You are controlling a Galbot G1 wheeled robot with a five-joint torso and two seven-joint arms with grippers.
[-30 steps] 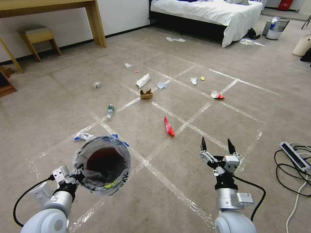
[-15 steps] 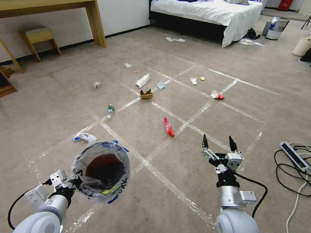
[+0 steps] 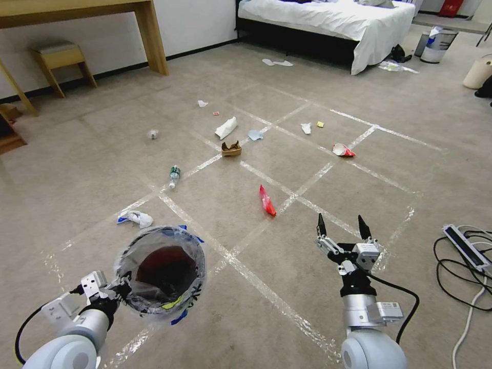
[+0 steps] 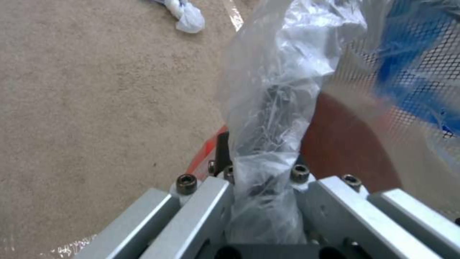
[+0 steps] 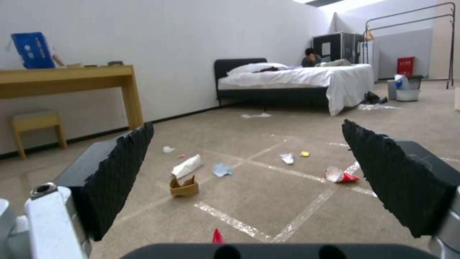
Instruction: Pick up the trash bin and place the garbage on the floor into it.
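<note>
Left tool (image 4: 261,180) tips — hidden by bag (image 4: 273,108)

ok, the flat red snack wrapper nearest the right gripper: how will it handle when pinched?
The flat red snack wrapper looks thin and creased, so probably floppy and very light. Its glossy film may slip between the fingers. Lying flat on the beige carpet floor, it may slide before the open right gripper gets under it.

Bedroom: made bed (image 3: 328,20), wooden desk (image 3: 77,10), stool (image 3: 59,59), carpet (image 3: 384,169), clothes rack (image 5: 407,32).
</note>
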